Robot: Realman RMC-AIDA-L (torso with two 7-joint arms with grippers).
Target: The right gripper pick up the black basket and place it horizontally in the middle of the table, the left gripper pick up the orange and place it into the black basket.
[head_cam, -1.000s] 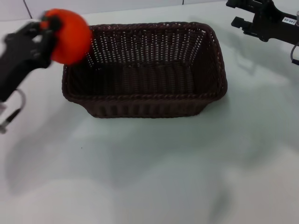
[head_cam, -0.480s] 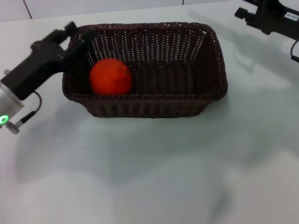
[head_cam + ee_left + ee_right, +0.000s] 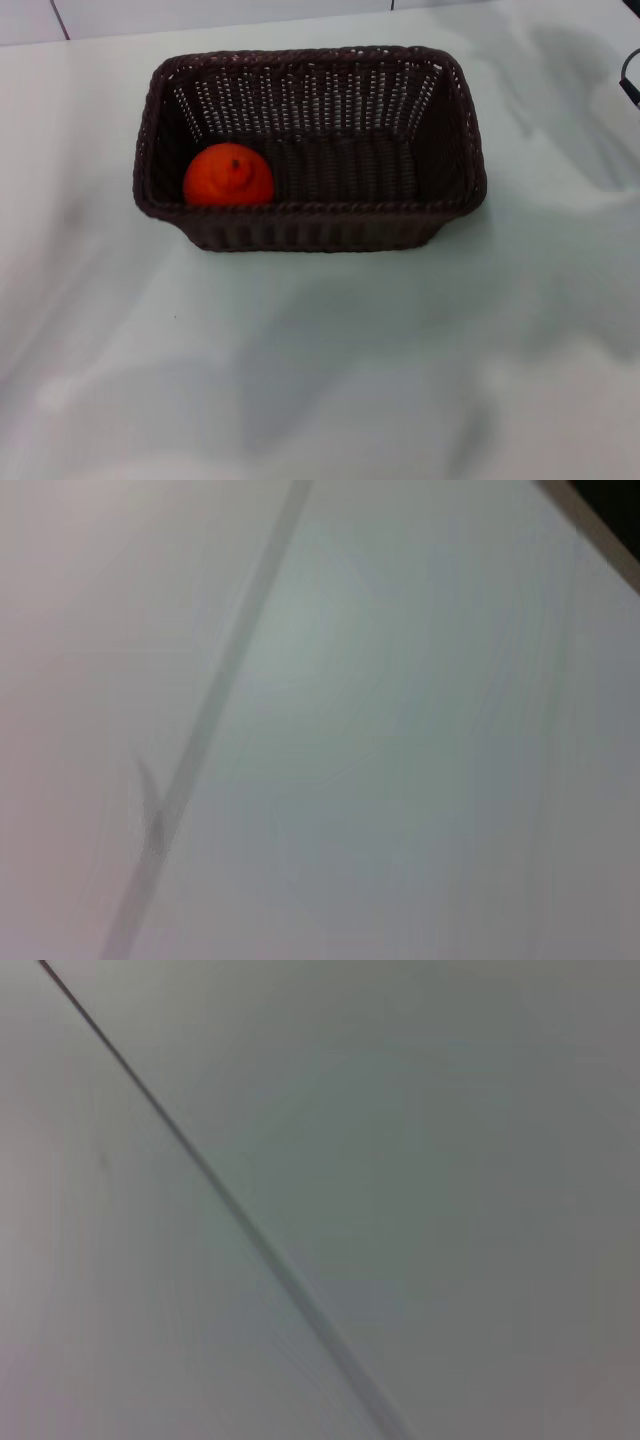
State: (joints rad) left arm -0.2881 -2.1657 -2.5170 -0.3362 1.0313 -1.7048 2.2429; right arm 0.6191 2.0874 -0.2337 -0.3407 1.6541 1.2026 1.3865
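The black basket (image 3: 310, 215) lies lengthwise across the middle of the white table (image 3: 330, 370) in the head view. The orange (image 3: 228, 177) rests inside it at its left end, near the front wall, with its dark stem dot up. Neither gripper shows in the head view. The left wrist view and the right wrist view show only plain white surface with a thin grey seam line, plus a dark edge in the top right corner of the left one, and no fingers.
A bit of dark cable (image 3: 632, 90) pokes in at the right edge of the head view. A wall seam runs along the table's far edge.
The left gripper let the orange go into the basket and drew back out of view to the left. The right gripper left the view at the top right. The orange settled slightly leftward.
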